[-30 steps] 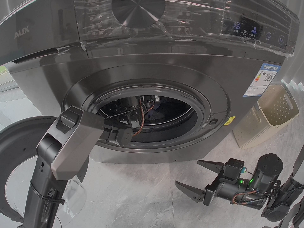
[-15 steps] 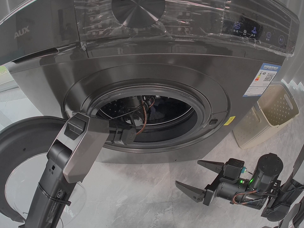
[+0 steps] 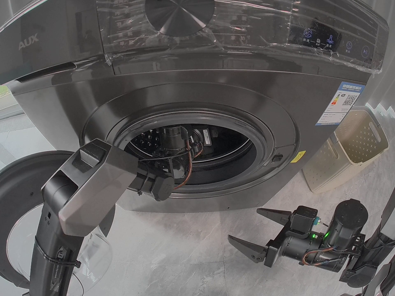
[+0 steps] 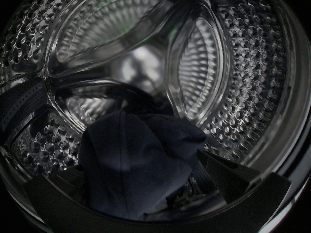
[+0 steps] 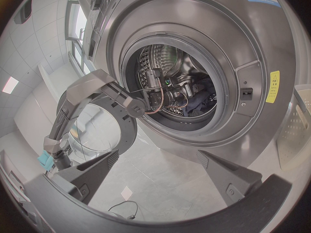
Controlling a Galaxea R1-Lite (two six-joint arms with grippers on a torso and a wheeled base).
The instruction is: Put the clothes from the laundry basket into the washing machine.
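The grey washing machine [image 3: 205, 87] stands with its round opening [image 3: 263, 144] uncovered. My left arm goes into the drum, and my left gripper [image 4: 139, 165] is open deep inside. A dark navy garment [image 4: 136, 139] lies bunched between its fingers on the drum's floor and hides one fingertip. From outside, the same garment [image 5: 201, 102] shows just past the left gripper [image 5: 196, 89]. The beige laundry basket [image 3: 354, 149] stands on the floor to the machine's right. My right gripper [image 3: 244, 224] hangs open and empty above the floor in front of the machine.
The machine's door [image 3: 24, 194] is swung wide open at the left, close to my left arm's elbow. Grey tiled floor [image 3: 185, 247] lies free before the machine. The basket [image 5: 293, 130] stands close against the machine's right side.
My left arm's elbow has drawn back and up after dipping forward, and its wrist has turned inside the opening. The right arm has not moved.
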